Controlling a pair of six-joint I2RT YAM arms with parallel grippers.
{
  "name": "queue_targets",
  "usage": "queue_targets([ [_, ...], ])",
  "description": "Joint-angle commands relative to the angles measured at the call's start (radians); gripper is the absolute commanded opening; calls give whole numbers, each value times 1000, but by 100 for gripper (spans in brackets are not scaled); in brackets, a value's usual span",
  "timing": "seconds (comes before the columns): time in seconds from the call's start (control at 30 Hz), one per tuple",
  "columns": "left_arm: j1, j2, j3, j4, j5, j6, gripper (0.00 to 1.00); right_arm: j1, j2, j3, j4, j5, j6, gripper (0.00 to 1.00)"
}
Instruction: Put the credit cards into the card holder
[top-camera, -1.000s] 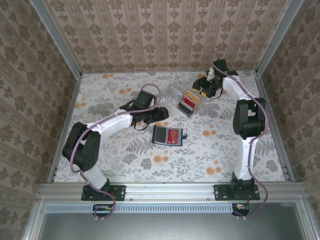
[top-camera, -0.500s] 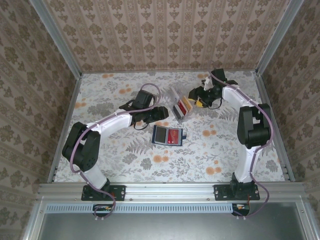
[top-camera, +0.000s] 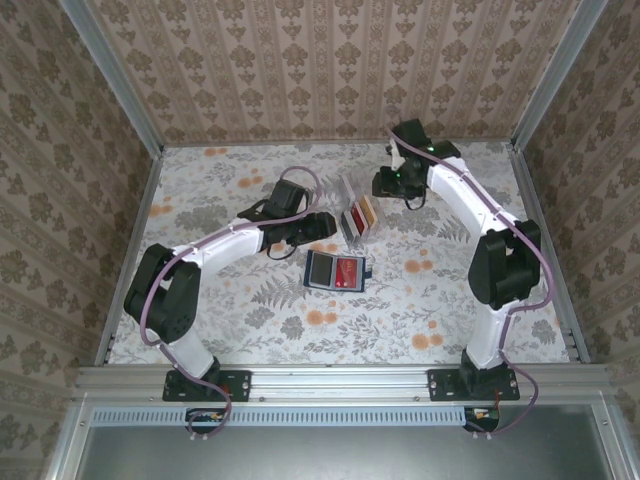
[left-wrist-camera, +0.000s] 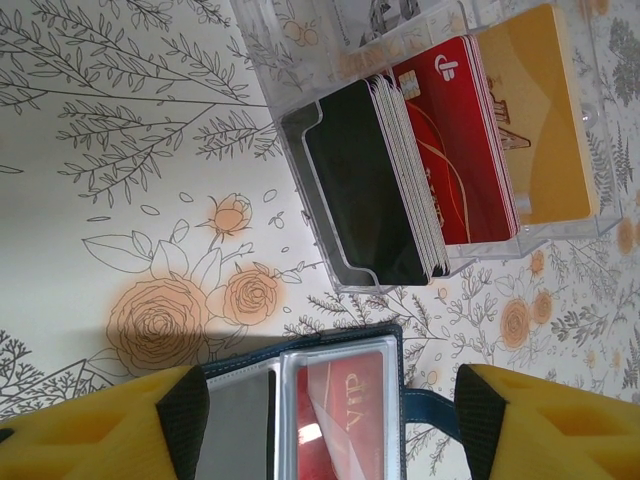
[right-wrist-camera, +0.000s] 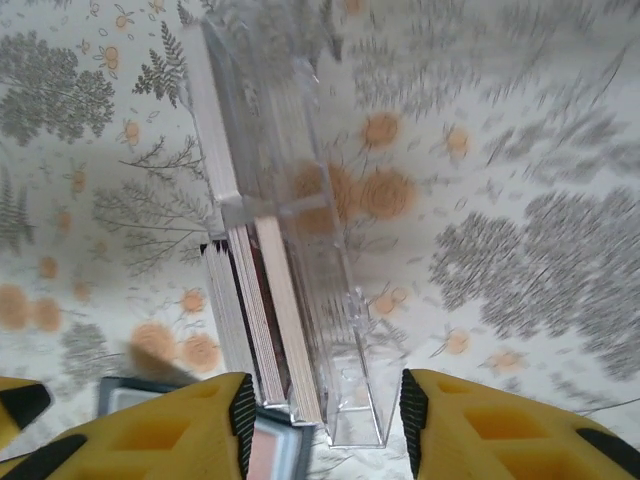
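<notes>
While the flower-printed table (top-camera: 450, 300) lies broad beneath everything, the clear plastic card box (top-camera: 355, 213) stands on it. The left arm (top-camera: 215, 245) reaches toward the box from its left and the right arm (top-camera: 470, 200) bends in from its right. The left gripper (left-wrist-camera: 330, 425) hangs just on the near-left side of the box, its jaws spread wide and grasping nothing. The right gripper (right-wrist-camera: 322, 420) hangs above the box's far-right end, its fingers open and not yet down around the walls. The navy-blue card holder (top-camera: 333, 270) lies open on the near side of the box, close to it but apart, with a red card (left-wrist-camera: 345, 425) behind its clear window. The credit cards (left-wrist-camera: 455, 150) stand on edge inside the box: black, then red, then orange-gold.
</notes>
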Motion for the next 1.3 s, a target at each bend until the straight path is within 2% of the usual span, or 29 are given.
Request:
queue_targets([
  [0.0, 12, -49, -30, 17, -14, 9, 73, 99, 87, 91, -158, 281, -111, 44],
  [0.37, 32, -100, -85, 22, -58, 6, 94, 212, 254, 246, -245, 468, -137, 41],
  [1.0, 66, -135, -140, 47, -61, -20, 94, 246, 349, 278, -271, 594, -129, 40],
  [1.27, 66, -135, -145, 49, -56, -26, 94, 253, 345, 275, -275, 709, -121, 39],
])
